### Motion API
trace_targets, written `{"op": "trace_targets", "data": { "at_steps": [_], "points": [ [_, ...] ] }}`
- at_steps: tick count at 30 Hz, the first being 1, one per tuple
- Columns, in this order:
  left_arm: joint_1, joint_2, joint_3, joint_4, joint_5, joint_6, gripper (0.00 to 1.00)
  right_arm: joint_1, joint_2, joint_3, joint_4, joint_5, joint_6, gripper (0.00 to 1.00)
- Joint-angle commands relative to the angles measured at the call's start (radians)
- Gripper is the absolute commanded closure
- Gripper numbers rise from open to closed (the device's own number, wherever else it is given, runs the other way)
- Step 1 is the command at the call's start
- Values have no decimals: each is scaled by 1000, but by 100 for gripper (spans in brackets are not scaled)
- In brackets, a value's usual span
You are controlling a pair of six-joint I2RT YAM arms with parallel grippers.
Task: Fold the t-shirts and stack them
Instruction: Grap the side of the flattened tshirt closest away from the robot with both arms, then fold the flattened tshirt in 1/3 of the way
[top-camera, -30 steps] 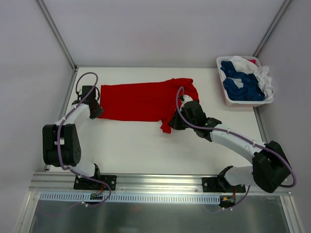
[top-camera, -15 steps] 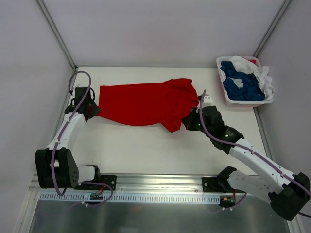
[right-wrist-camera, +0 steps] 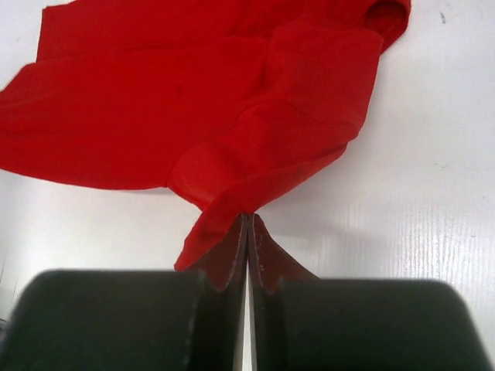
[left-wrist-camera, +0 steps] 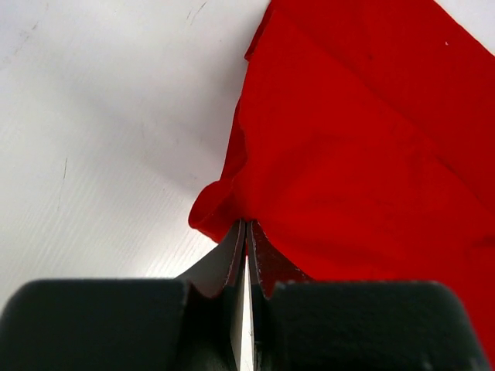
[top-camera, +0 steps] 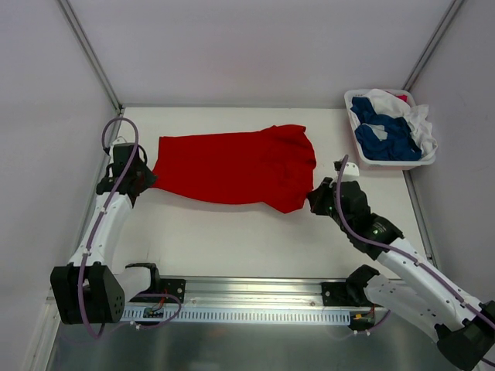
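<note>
A bright red t-shirt (top-camera: 232,166) lies stretched across the back of the white table. My left gripper (top-camera: 148,178) is shut on its near left corner, and the cloth (left-wrist-camera: 363,147) bunches at the fingertips (left-wrist-camera: 237,239). My right gripper (top-camera: 312,198) is shut on the near right corner, where a twisted tail of the red t-shirt (right-wrist-camera: 255,131) runs into the closed jaws. Between the two grips the shirt hangs slack. Dark blue and white t-shirts (top-camera: 387,127) are piled in the basket at the back right.
A white plastic basket (top-camera: 362,158) stands at the back right corner of the table (top-camera: 232,239). Metal frame posts rise at the back corners. A metal rail (top-camera: 255,297) carrying the arm bases runs along the near edge.
Both grippers have moved apart with the red shirt: the left mostly up, the right up and to the right. The bunched right end has been drawn out and the shirt lies flatter.
</note>
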Motion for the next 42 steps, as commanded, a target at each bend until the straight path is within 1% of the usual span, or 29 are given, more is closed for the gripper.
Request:
{"op": "trace_targets", "data": {
  "at_steps": [1, 7, 14, 26, 30, 35, 42],
  "points": [
    [12, -61, -11, -34, 18, -19, 100, -4, -59, 11, -14, 63, 0, 100],
    [10, -130, 2, -81, 32, -26, 100, -4, -133, 37, -56, 112, -11, 100],
    [10, -184, 52, -141, 45, -26, 100, -4, -208, 83, -108, 163, -30, 100],
    [10, -261, 118, -224, 76, -34, 100, -4, -275, 133, -148, 164, -30, 100],
    [10, -264, 121, -238, 97, -43, 100, -4, -272, 144, -165, 150, -13, 100],
    [10, -247, 69, -235, 102, -52, 100, -4, -252, 109, -177, 135, 33, 100],
    [12, -201, 22, -213, 90, -46, 100, -4, -177, 104, -175, 123, 38, 100]
  ]
}}
